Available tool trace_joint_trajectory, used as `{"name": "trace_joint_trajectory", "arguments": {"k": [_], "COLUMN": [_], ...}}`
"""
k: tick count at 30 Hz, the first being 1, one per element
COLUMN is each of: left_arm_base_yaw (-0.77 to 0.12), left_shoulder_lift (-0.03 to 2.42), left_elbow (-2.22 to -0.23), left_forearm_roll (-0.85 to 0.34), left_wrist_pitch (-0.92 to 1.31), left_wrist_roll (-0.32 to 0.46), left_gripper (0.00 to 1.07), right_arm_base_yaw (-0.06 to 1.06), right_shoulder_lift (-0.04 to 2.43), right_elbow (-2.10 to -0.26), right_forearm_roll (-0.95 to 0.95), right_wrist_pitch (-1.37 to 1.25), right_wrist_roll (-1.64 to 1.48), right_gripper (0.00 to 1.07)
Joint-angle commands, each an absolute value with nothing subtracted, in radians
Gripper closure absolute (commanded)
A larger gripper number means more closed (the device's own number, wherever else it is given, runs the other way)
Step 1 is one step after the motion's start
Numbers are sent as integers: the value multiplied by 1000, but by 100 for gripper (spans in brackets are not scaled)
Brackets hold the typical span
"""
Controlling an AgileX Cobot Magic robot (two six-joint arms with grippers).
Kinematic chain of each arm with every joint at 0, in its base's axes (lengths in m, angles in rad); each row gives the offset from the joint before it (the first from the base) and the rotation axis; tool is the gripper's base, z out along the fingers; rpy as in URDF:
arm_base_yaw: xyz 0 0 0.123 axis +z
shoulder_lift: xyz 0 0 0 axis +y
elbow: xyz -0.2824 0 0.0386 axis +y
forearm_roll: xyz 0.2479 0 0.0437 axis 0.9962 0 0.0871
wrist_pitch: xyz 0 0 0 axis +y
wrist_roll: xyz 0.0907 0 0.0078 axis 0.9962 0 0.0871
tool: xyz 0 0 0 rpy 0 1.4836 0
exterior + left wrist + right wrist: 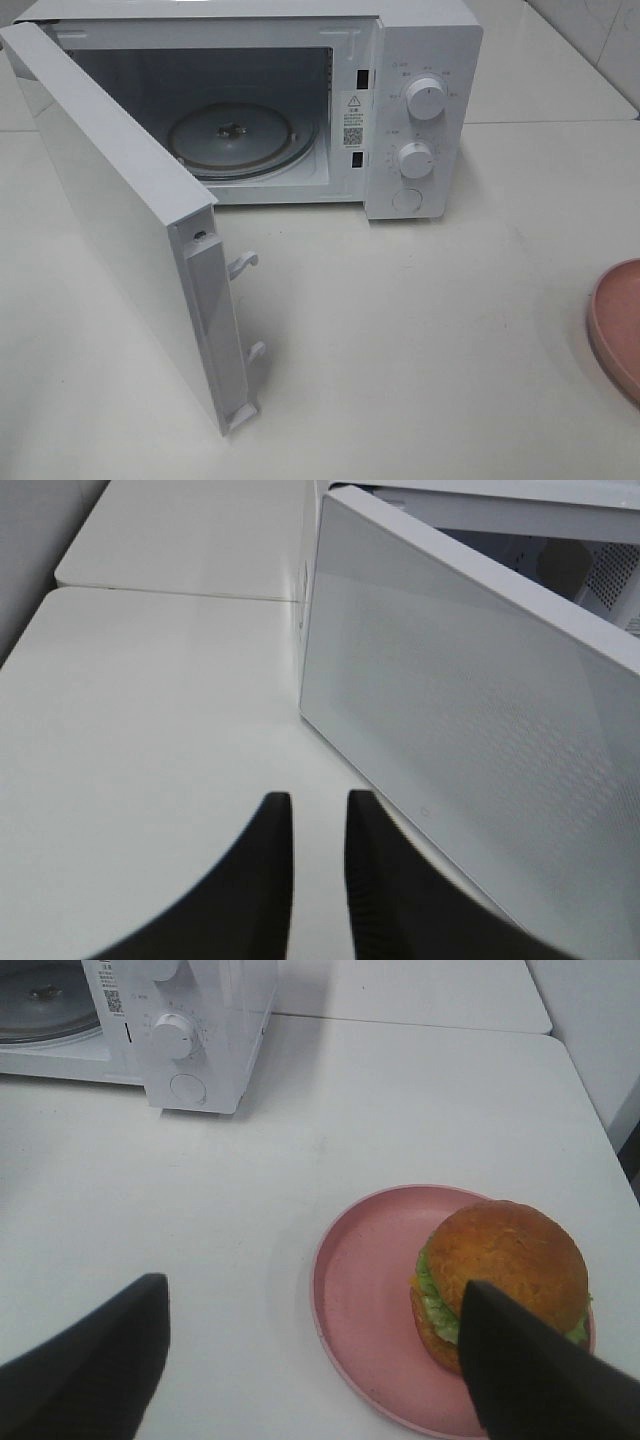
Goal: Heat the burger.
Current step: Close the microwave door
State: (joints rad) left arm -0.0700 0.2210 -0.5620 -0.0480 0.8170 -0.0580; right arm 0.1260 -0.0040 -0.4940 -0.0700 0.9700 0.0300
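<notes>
The burger (505,1255), with a brown domed bun and green lettuce, sits on the right half of a pink dish (365,1290) on the white table. My right gripper (310,1285) hovers open above the dish. One of its dark fingers (530,1370) is in front of the burger's near side, and the other is out over the bare table. In the exterior high view only the pink dish's edge (620,320) shows, and the burger is out of frame. My left gripper (318,800) has its fingers drawn close together with nothing between them, beside the microwave door (470,710).
The white microwave (425,60) stands at the back with its door (100,200) swung wide open toward the front left. Its glass turntable (235,140) is bare. Two knobs (426,98) are on the right panel. White table (420,330) lies between microwave and dish.
</notes>
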Motion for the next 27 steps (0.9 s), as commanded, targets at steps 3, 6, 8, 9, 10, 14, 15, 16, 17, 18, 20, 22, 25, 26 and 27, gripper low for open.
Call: {"name": "trace_joint_trajectory", "arguments": {"k": [3, 6, 8, 9, 10, 14, 15, 16, 17, 18, 20, 22, 25, 26, 27], "left_arm_base_yaw": [-63, -63, -63, -63, -63, -63, -63, -63, -63, -63, -63, -63, -63, -63, -63], "left_shoulder_lift": [333, 437, 462, 507, 507, 623, 649, 649, 696, 696, 774, 805, 930, 966, 966], "left_elbow": [-569, -554, -541, -510, -510, -401, -383, -383, -341, -341, -294, -283, -263, -263, -263], "left_forearm_roll": [12, 34, 34, 34, 34, 34, 34, 34, 34, 34, 34, 34, 34, 34, 34], "left_wrist_pitch": [634, 482, 432, 330, 330, 18, -32, -32, -156, -156, -321, -375, -532, -557, -557], "left_wrist_roll": [-61, -61, -61, -61, -61, -61, -61, -61, -61, -61, -61, -61, -61, -61, -61], "left_gripper": [107, 107, 107, 107, 107, 107, 107, 107, 107, 107, 107, 107, 107, 107, 107], "right_arm_base_yaw": [123, 123, 123, 123, 123, 123, 123, 123, 123, 123, 123, 123, 123, 123, 123], "right_shoulder_lift": [-30, -30, -30, -30, -30, -30, -30, -30, -30, -30, -30, -30, -30, -30, -30], "right_elbow": [-493, -493, -493, -493, -493, -493, -493, -493, -493, -493, -493, -493, -493, -493, -493], "right_forearm_roll": [-69, -69, -69, -69, -69, -69, -69, -69, -69, -69, -69, -69, -69, -69, -69], "right_wrist_pitch": [961, 961, 961, 961, 961, 961, 961, 961, 961, 961, 961, 961, 961, 961, 961], "right_wrist_roll": [25, 24, 24, 24, 24, 24, 25, 25, 25, 25, 25, 25, 25, 24, 24], "right_gripper": [31, 31, 31, 31, 31, 31, 31, 31, 31, 31, 31, 31, 31, 31, 31]}}
